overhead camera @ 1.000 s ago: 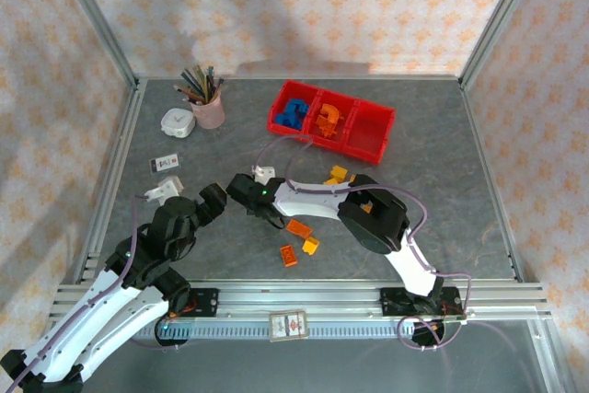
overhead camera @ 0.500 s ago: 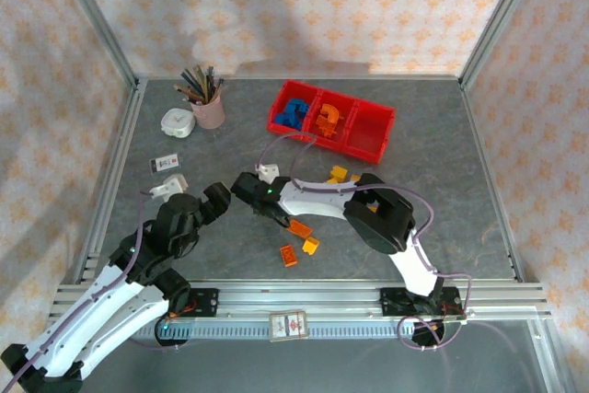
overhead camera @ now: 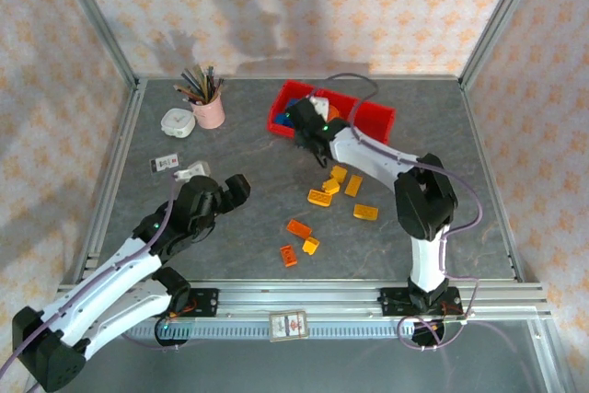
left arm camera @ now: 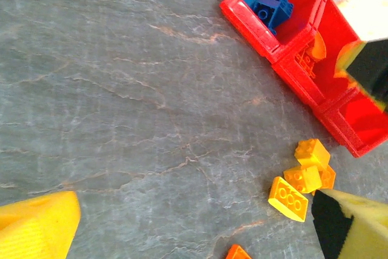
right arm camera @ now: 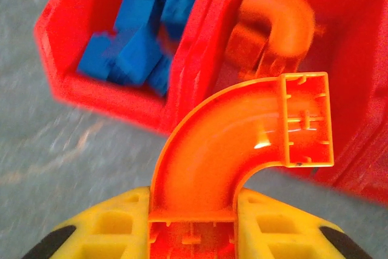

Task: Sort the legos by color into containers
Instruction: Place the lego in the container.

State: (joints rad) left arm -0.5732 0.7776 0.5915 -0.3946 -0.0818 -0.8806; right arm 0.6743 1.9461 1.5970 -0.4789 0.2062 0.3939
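Bricks in orange and yellow lie scattered on the grey table (overhead camera: 202,227), while the right gripper (right arm camera: 193,210) is clenched on a curved orange brick (right arm camera: 242,144). Its yellow fingers (right arm camera: 106,228) press the brick's lower end from both sides. From the right wrist, the brick hangs above the red bins (right arm camera: 182,89), over the wall between the left and middle compartments, with its open end toward the middle one. From above, the right gripper (overhead camera: 308,121) is at the near edge of the red bins (overhead camera: 373,126), which stand at the back of the table.

The left compartment holds a heap of blue bricks (right arm camera: 136,47), also seen from the left wrist (left arm camera: 267,1). Another curved orange piece (right arm camera: 273,28) lies in the middle compartment. The right compartment looks bare red where I can see it.

The left gripper (overhead camera: 235,189) hovers over the table, left of the loose pieces and well apart from the bins. Its fingers (left arm camera: 36,228) are spread wide with nothing between them.

Near the bins, in front of them, lies a cluster of yellow bricks (left arm camera: 302,178), touching one another, with more yellow pieces (overhead camera: 365,212) just beside. Closer to the arms lie two small orange pieces (overhead camera: 298,227) and a yellow one. At the back left stand a pink pencil cup (overhead camera: 209,112) and a small white dish (overhead camera: 177,122).
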